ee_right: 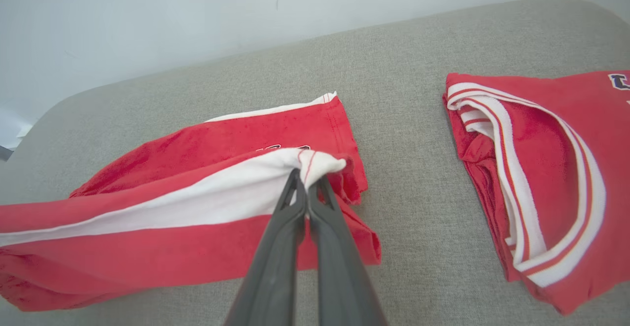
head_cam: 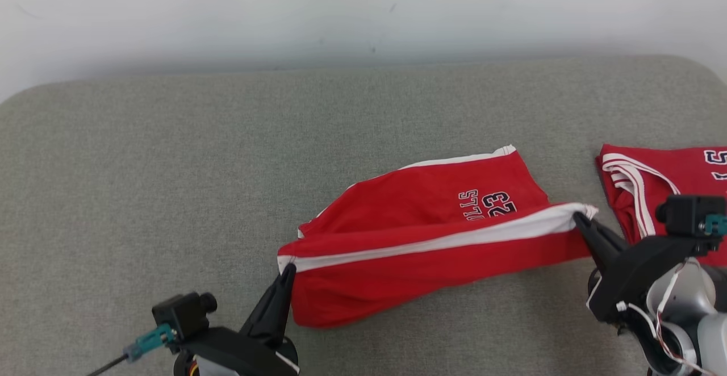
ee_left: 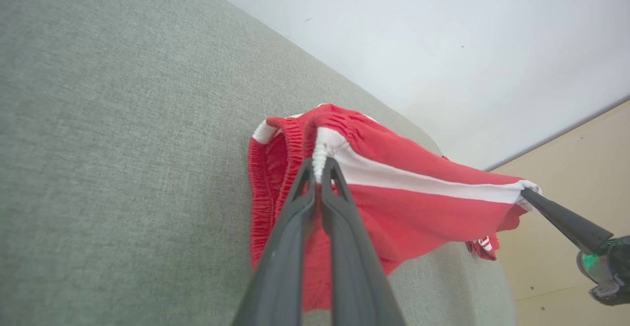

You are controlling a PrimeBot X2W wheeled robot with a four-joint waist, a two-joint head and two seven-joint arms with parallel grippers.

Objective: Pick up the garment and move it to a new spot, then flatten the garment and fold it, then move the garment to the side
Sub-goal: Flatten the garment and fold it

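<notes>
Left gripper point(ee_left: 320, 164): fingers pressed together, pinching the white side stripe point(ee_left: 423, 180) right where it meets the ribbed waistband point(ee_left: 268, 178) of the red shorts point(head_cam: 409, 234). No gap between the fingers apart from the bit of cloth.

Right gripper point(ee_right: 307, 178): also closed tight, clamped on the other end of the same stripe, at the leg hem. A bunched white corner sticks out just past the tips.

Shorts hang between the two claws. The stripe runs taut from the left tips up to the right tips, sloping upward to the right in the head view. The gripped edge is lifted. The red cloth below it sags down, and its lower part rests on the grey cushion point(head_cam: 170, 166). The far layer lies flat on the cushion behind the stripe, with the "23" print point(head_cam: 500, 203) sideways near the right end.

In the head view the shorts sit right of centre, in the near half of the cushion. Left claw at their near-left corner, right claw at their right end.

Further out: a red jersey point(ee_right: 551, 168) with white-striped trim lies on the cushion to the right of the shorts, apart from them, strip of bare cushion between. It lies just beyond the right gripper's body in the head view.

White wall point(head_cam: 341, 12) behind the cushion's far edge.
</notes>
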